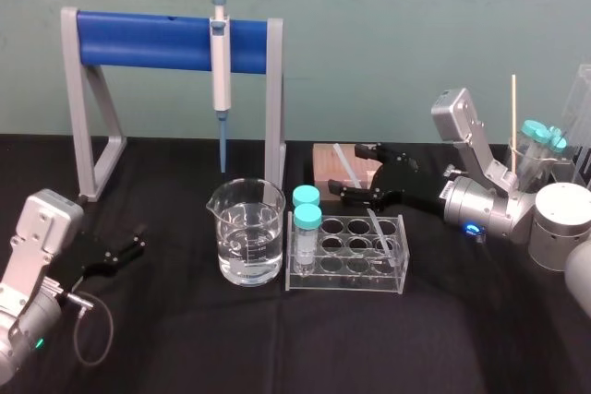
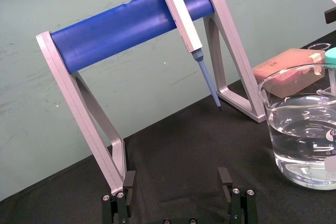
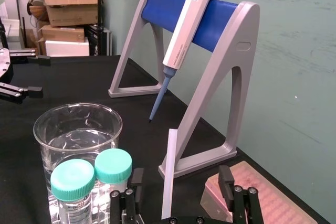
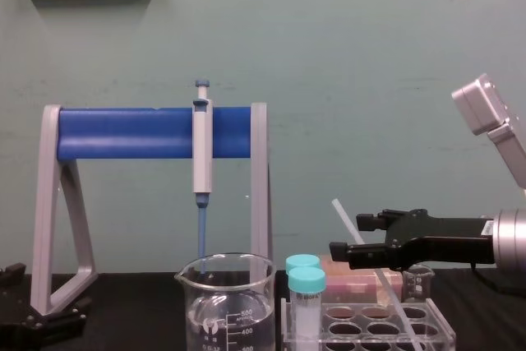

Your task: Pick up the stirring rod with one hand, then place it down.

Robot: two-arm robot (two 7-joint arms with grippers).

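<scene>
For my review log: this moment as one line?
right hand: open, straddling stirring rod | rod: leaning in tube rack | left hand: open, parked

The scene is lit brightly and evenly; a soft sheen is laid along the top of the blue bar (image 2: 126, 27); the green wall (image 1: 388, 43) is washed without contrast; shadows are swallowed by the black counter (image 1: 277, 348); small highlights are caught on the glass beaker (image 1: 246, 244) and the clear rack (image 1: 346, 256); the stirring rod (image 3: 169, 174) is picked out pale against the dark.
</scene>
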